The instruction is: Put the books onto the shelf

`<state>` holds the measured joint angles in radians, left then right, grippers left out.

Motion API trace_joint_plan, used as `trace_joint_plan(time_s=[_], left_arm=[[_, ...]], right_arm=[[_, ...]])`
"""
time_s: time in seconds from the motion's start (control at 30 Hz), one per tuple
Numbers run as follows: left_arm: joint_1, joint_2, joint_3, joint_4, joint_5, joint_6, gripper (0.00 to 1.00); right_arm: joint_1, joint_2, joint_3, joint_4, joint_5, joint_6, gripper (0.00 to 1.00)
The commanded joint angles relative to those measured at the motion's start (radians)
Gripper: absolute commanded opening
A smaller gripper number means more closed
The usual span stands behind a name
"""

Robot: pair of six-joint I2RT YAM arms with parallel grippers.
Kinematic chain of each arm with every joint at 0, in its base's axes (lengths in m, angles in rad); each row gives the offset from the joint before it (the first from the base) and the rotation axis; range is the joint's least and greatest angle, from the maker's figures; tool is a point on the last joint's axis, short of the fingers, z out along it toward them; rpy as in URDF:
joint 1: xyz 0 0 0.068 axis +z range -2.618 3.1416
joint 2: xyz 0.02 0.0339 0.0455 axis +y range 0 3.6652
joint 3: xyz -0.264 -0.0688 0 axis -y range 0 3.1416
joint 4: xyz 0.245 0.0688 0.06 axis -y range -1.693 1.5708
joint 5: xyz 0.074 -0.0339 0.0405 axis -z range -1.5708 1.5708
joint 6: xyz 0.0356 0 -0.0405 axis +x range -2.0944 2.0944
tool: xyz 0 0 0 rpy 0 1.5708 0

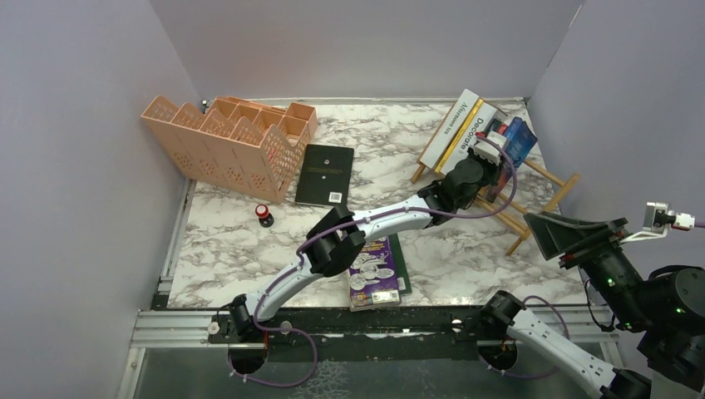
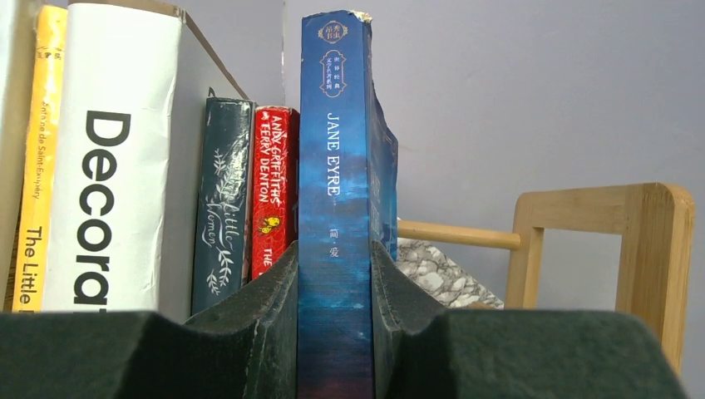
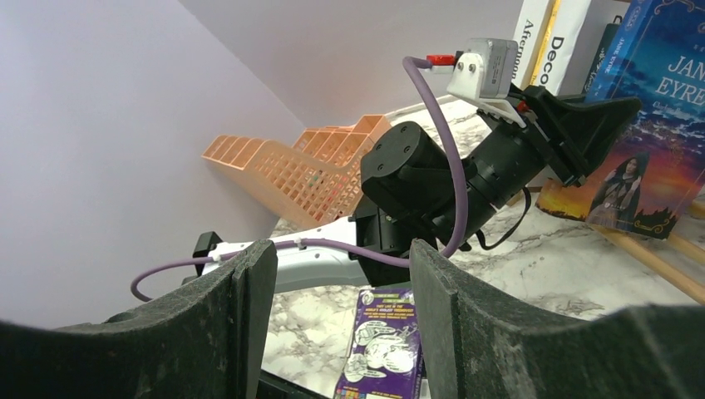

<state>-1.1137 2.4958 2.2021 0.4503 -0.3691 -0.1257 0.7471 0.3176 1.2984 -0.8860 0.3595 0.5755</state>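
The left gripper (image 2: pixel 334 287) pinches the blue paperback (image 2: pixel 337 150) across its spine, upright at the shelf (image 2: pixel 653 249) beside the red book (image 2: pixel 273 183). It looks light, stiff and glossy, so a low spine hold suits. The right gripper (image 3: pixel 332 274) hangs spread, empty

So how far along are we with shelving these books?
Done: Decorate and four others on the wooden rack. In hand: left fingers clamp Jane Eyre beside them. Left: the black book, purple cartoon book and dark book under it, on the table.
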Motion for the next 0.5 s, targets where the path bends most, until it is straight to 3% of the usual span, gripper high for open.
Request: trace_joint_plan(time_s=[0.0, 0.47], left_arm=[[-0.008, -0.013, 0.042, 0.263, -0.079, -0.01, 0.0], [-0.01, 0.096, 0.017, 0.511, -0.102, -0.043, 0.0]], right_arm=[[0.0, -0.003, -0.01, -0.026, 0.036, -0.004, 0.64], [0.0, 0.013, -0.017, -0.037, 0.058, -0.01, 0.64]])
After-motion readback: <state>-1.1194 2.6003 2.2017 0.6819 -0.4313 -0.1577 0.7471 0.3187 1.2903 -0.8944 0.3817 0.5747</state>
